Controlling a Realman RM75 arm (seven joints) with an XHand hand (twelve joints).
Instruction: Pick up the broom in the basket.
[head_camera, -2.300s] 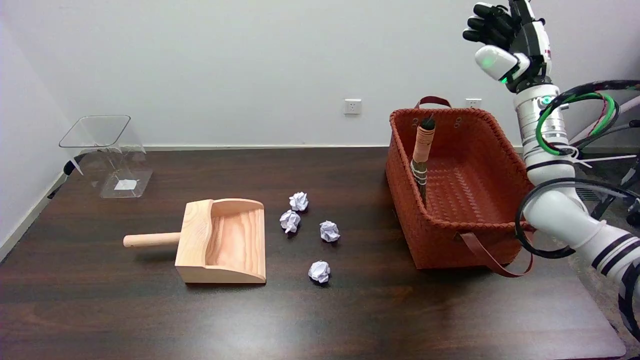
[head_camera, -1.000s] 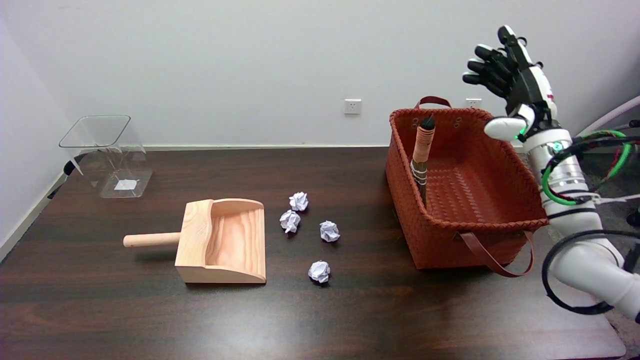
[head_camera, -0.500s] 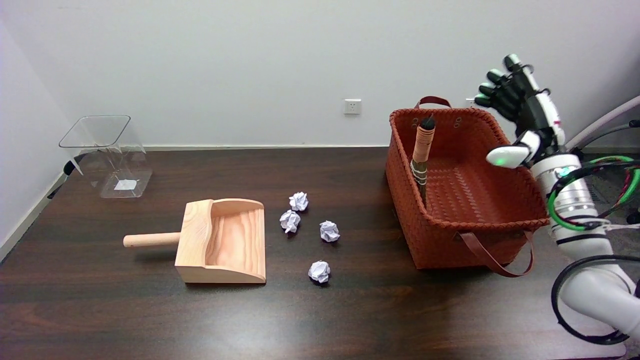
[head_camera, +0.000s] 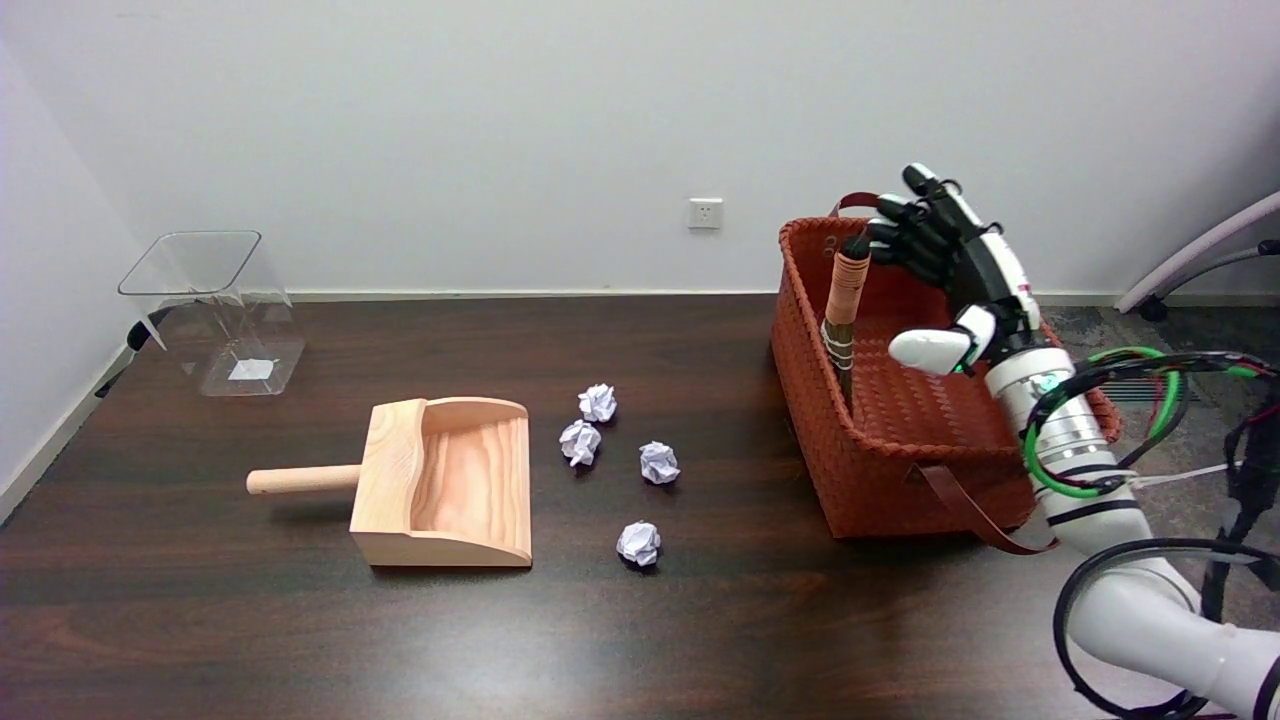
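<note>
A small broom (head_camera: 843, 308) with a tan wrapped handle and dark tip leans upright against the left inner wall of the rust-red woven basket (head_camera: 870, 470) at the table's right. My right hand (head_camera: 955, 275) hovers over the basket, just right of the broom's handle. Its fingers are spread and hold nothing; the fingertips (head_camera: 880, 228) reach close to the top of the handle, and I cannot tell whether they touch it.
A wooden dustpan (head_camera: 440, 482) lies left of centre with its handle pointing left. Several crumpled paper balls (head_camera: 620, 460) lie between it and the basket. A clear plastic bin (head_camera: 215, 310) stands at the far left. The basket's strap (head_camera: 985, 525) hangs over its front wall.
My right hand has come down from high at the upper right and moved left over the basket, ending next to the broom's handle. The broom and the basket have not moved.
</note>
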